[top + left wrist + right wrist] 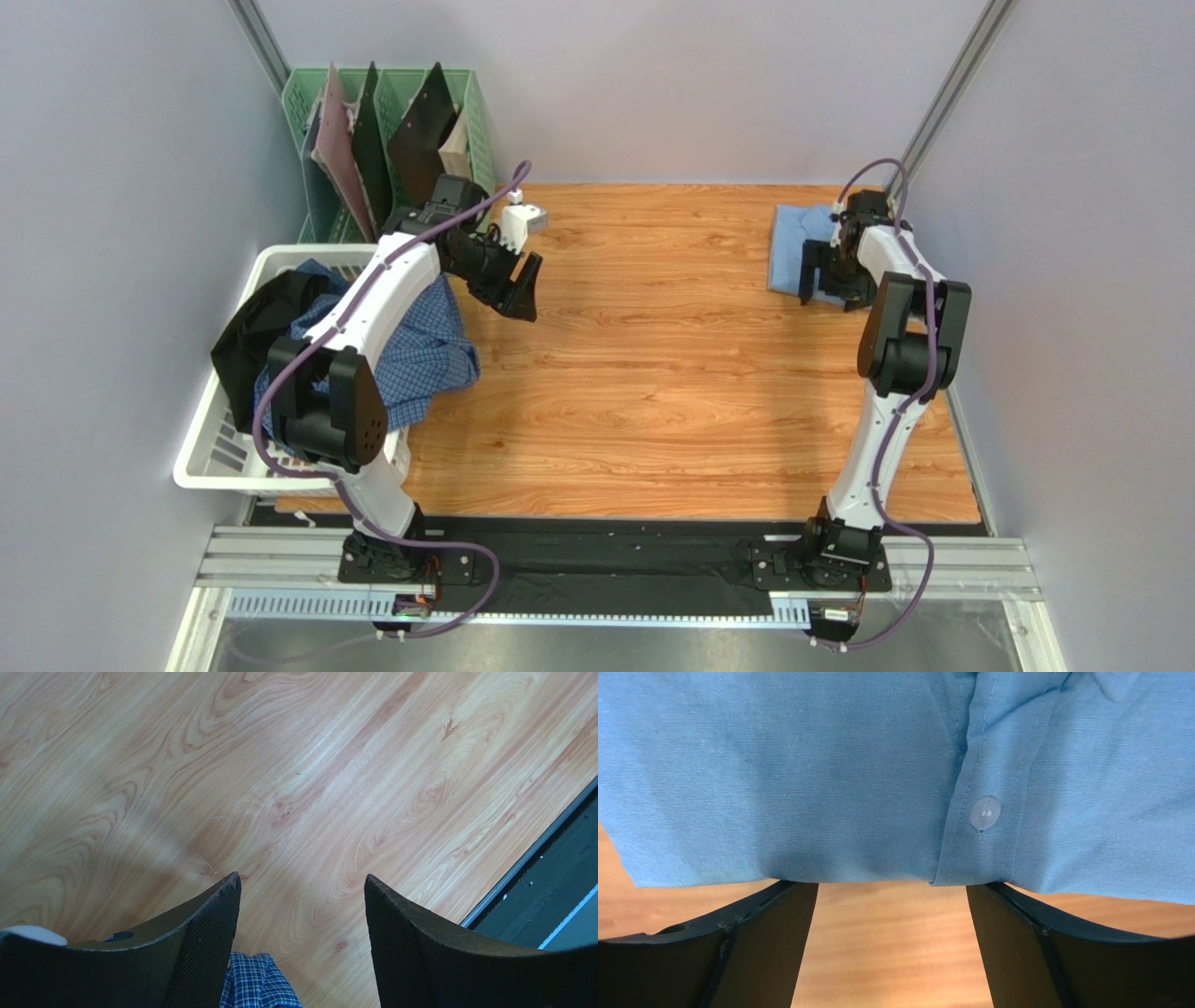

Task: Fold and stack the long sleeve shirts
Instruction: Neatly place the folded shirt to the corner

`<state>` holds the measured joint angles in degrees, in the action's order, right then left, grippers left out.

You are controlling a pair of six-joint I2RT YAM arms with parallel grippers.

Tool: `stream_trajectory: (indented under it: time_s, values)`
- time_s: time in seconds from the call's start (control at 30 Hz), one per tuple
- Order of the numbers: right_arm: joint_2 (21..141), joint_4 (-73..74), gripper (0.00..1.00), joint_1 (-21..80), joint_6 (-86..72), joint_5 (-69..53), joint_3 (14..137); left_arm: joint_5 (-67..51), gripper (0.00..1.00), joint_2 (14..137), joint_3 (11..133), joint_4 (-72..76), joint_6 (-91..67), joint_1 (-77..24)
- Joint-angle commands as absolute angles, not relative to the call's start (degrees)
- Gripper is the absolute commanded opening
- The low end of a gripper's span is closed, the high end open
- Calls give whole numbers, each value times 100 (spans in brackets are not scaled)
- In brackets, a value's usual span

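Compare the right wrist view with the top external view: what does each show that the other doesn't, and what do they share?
Right wrist only: a button on the light blue shirt, whose edge lies right at the open fingertips of the right gripper. Top external only: the checked shirt hanging over the white basket, the left gripper open above bare wood, and the green rack behind. Both: the light blue shirt folded on the wooden table, with the right gripper open at it.
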<state>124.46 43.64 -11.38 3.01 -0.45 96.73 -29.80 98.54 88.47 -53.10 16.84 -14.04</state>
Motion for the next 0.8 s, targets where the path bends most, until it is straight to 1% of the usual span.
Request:
stream_trajectory:
  time_s: [0.0,0.17,0.43,0.6,0.7,0.77]
  values:
    - [12989,4201,85,-1292,535,-61,10492,-2909,71,9765,9140,-5475,1687,-1336]
    - [13253,4148,85,-1415,1150,-114,10872,-2848,71,9809,9211,-5554,1714,-1327]
    - [13710,4148,85,-1468,1152,-474,11617,-2777,72,10037,9422,-5730,1740,-1327]
    - [14062,4149,85,-1389,1134,-484,12128,-2655,73,10073,9571,-5968,1846,-1318]
    - [13940,4201,86,-1397,1195,-483,12208,-2654,75,10046,9694,-6073,1916,-1301]
    - [13695,4227,87,-1406,1265,-510,12034,-2759,77,10028,9790,-6108,1863,-1283]
